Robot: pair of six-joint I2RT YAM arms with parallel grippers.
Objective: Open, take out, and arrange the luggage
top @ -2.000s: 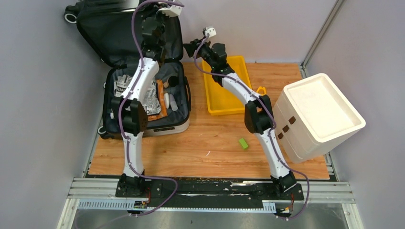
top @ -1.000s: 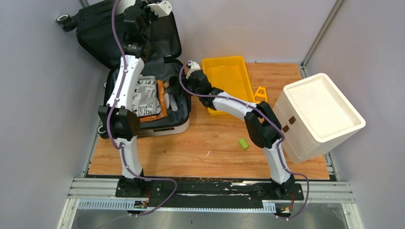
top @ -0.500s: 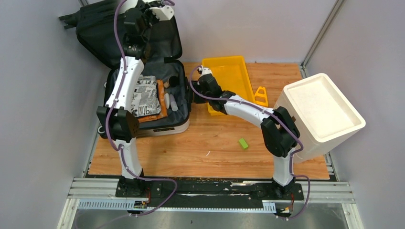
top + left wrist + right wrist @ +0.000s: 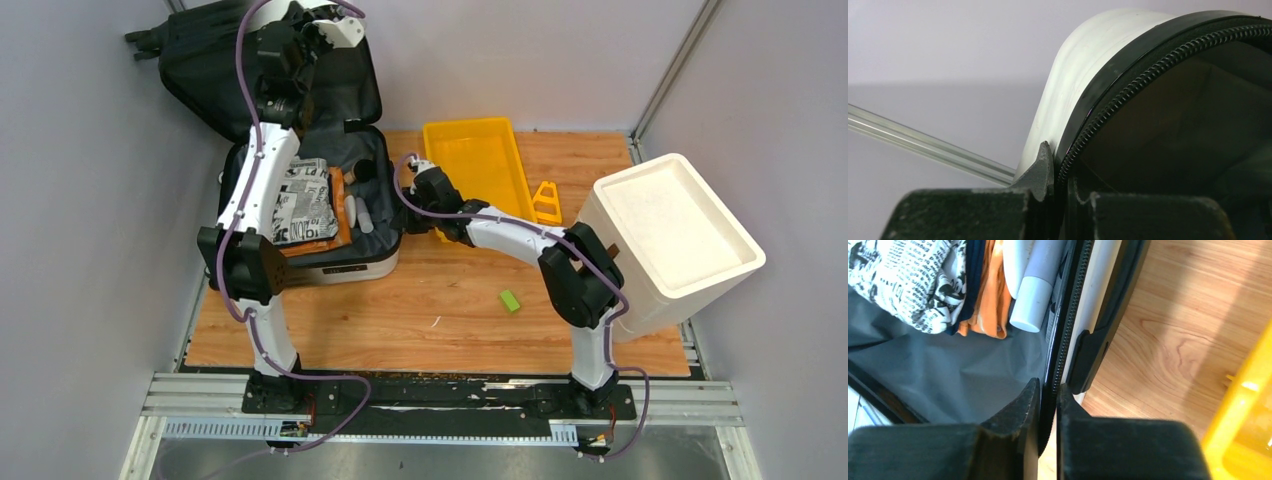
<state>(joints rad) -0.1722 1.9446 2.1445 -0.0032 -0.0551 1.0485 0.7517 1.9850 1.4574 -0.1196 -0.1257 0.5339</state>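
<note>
The luggage [image 4: 345, 268] lies open at the table's back left, with its lid [image 4: 205, 80] tipped up against the wall. My left gripper [image 4: 303, 28] is shut on the lid's top rim; the left wrist view shows the jaws [image 4: 1060, 167] pinching the zipper edge beside the white shell [image 4: 1073, 75]. My right gripper [image 4: 405, 203] is shut on the base's right rim, its jaws [image 4: 1048, 390] closed over the zipper edge by the grey lining [image 4: 973, 370]. Inside lie a newsprint cloth [image 4: 300, 200], an orange item [image 4: 338, 205] and white tubes [image 4: 358, 213].
A yellow tray [image 4: 437, 185] sits just right of the luggage. A white foam box [image 4: 670, 240] stands tilted at the right edge. A small green block [image 4: 511, 300] lies mid-table and a yellow triangular piece [image 4: 546, 198] lies by the tray. Grey walls close in on both sides.
My right arm swung from above the yellow tray down to the luggage's right rim and closed on it. My left gripper closed on the lid's rim and now holds it still.
</note>
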